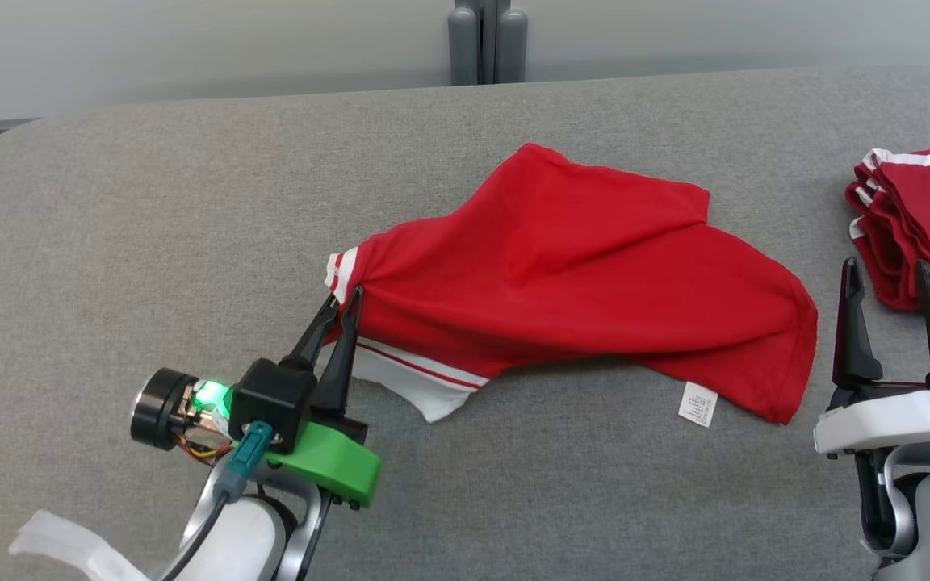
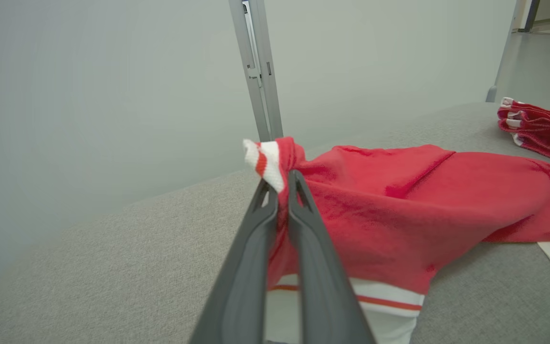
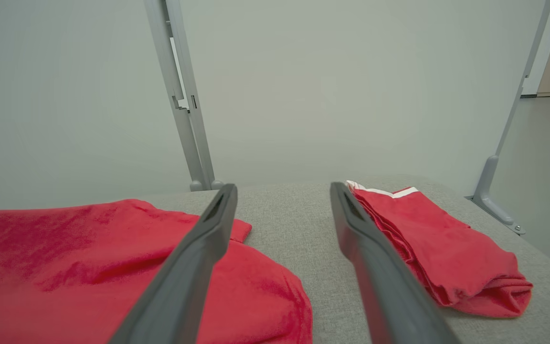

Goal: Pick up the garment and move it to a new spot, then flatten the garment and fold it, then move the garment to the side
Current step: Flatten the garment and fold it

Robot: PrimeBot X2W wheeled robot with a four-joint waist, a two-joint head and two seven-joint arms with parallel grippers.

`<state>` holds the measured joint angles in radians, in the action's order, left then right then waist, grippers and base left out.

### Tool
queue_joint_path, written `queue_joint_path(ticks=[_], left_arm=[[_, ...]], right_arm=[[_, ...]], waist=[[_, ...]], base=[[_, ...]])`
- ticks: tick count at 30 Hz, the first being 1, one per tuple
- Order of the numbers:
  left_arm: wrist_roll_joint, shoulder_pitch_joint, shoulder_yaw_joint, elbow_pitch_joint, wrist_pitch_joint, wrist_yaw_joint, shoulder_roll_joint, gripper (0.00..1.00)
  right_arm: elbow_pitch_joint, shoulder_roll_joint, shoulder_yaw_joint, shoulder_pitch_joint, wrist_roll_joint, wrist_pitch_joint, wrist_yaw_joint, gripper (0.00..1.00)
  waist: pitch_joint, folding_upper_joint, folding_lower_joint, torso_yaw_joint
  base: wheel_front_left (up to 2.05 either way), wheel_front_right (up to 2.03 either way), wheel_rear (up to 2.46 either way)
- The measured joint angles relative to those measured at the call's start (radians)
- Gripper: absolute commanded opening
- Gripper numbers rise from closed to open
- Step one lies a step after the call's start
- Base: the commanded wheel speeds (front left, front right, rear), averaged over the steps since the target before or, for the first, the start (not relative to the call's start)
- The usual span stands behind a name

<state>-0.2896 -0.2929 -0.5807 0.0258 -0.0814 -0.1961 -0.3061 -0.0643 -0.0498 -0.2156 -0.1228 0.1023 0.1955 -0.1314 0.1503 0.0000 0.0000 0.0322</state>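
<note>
Garment (image 1: 578,274) lying rumpled on counter (image 1: 150,242), left jaws clamping its striped edge; right jaws standing apart near folded pile (image 1: 925,218).

Head camera: above, looking down on my tabletop (image 1: 190,202). Wrist cameras: low, close over it, facing the far wall (image 2: 89,95). All three share the red garment (image 1: 578,274).

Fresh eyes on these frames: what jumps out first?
The red garment lies crumpled across the middle of the grey table, its white-striped corner pinched in the shut left gripper at lower left. A folded red pile sits at the table's right edge, just beyond the open right gripper.
</note>
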Motion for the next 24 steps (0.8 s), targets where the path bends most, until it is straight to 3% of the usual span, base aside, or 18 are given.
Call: queue_joint_path(ticks=[5, 10, 13, 24], left_arm=[[0.038, 0.049, -0.026, -0.197, 0.127, -0.047, -0.036, 0.0], [0.012, 0.056, -0.024, -0.208, 0.162, -0.049, -0.034, 0.0], [-0.02, 0.021, 0.006, -0.114, 0.139, -0.035, -0.025, 0.0], [-0.086, -0.229, 0.104, 0.442, -0.039, 0.035, 0.037, 0.0]], right_arm=[[-0.01, 0.001, -0.004, 0.001, 0.005, 0.006, 0.0, 1.0], [-0.019, 0.0, -0.007, 0.002, 0.008, 0.011, 0.0, 1.0], [-0.026, 0.0, -0.004, 0.0, 0.01, 0.017, 0.0, 1.0], [-0.038, 0.0, 0.037, -0.06, 0.015, 0.031, 0.0, 1.0]], waist=[[-0.005, 0.0, 0.0, -0.019], [0.001, 0.0, 0.0, -0.048], [0.013, 0.0, 0.0, -0.066], [0.102, 0.0, 0.0, -0.142]], base=[[0.0, 0.0, 0.0], [0.0, 0.0, 0.0], [0.0, 0.0, 0.0], [0.0, 0.0, 0.0]])
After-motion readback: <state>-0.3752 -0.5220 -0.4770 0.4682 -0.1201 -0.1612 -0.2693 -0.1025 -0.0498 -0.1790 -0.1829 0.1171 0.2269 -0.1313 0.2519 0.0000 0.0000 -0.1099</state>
